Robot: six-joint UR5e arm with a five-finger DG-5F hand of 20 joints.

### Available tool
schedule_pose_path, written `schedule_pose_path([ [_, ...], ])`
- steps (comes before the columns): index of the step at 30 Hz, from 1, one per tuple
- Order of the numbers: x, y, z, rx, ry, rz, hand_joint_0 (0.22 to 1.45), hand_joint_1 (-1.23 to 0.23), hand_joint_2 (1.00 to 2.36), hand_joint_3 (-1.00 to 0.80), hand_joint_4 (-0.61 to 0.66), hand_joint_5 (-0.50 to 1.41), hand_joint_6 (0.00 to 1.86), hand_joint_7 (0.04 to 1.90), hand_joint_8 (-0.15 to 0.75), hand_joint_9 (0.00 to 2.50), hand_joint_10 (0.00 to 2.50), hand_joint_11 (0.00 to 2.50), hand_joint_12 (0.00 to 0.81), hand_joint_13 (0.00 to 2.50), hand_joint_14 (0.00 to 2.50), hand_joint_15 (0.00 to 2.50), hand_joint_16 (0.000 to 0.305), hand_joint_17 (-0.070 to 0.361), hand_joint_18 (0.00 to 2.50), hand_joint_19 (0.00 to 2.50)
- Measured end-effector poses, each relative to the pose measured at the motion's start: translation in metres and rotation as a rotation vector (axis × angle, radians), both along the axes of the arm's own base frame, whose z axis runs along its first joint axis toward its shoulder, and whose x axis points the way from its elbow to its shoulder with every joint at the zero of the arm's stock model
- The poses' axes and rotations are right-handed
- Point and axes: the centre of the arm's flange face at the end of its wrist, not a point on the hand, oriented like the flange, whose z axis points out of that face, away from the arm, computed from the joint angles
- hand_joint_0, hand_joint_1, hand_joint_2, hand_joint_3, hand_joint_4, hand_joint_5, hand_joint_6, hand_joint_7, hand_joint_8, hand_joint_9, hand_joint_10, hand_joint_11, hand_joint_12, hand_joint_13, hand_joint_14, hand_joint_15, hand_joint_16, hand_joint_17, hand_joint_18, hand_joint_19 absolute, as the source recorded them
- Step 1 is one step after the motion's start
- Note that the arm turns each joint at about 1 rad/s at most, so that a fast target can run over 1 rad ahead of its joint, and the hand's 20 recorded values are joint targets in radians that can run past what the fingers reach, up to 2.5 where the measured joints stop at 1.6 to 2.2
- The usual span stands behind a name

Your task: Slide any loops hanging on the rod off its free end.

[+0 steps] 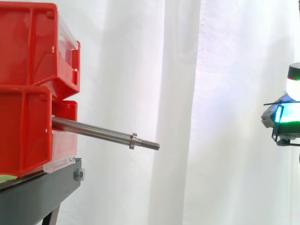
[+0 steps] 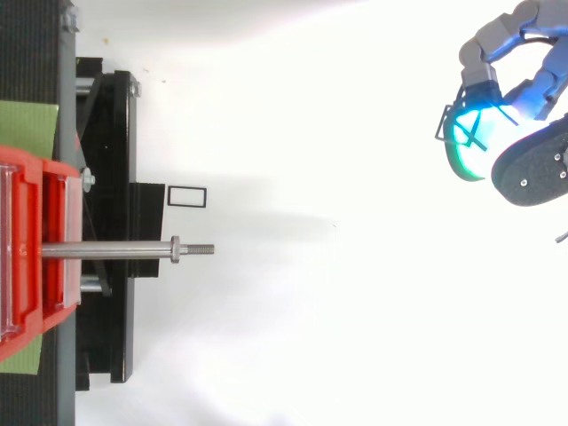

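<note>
The hand was cut off by the right edge in the side view, and the contents of the stacked red bins on the black stand stayed hidden behind their walls. A steel rod jutted at a downward slant from between the bins, ending in a collar and a threaded tip. Well apart from that free end, and higher up, the hand's glowing fingertips pinched a thin black loop. A second thin black rectangle lay flat just beside the stand.
</note>
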Motion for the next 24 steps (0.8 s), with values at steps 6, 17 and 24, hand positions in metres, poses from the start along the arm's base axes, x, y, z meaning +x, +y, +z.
schedule_pose_path([
  [6,0.000,0.001,0.000,-0.001,-0.001,0.003,0.63,-0.65,1.01,-0.36,0.13,-0.23,0.79,1.28,0.271,0.83,0.01,0.47,0.258,0.82,0.01,0.13,0.047,0.107,0.81,0.32],
  [17,-0.003,0.001,-0.001,0.037,0.021,-0.032,0.63,-0.65,1.01,-0.36,0.14,-0.23,0.79,1.28,0.275,0.77,0.01,0.39,0.256,0.82,0.01,0.13,0.048,0.107,0.80,0.32],
  [24,-0.012,0.001,-0.003,0.130,0.076,-0.136,0.63,-0.65,1.01,-0.36,0.14,-0.23,0.79,1.27,0.279,0.73,0.01,0.36,0.257,0.81,0.00,0.13,0.048,0.107,0.80,0.32],
])
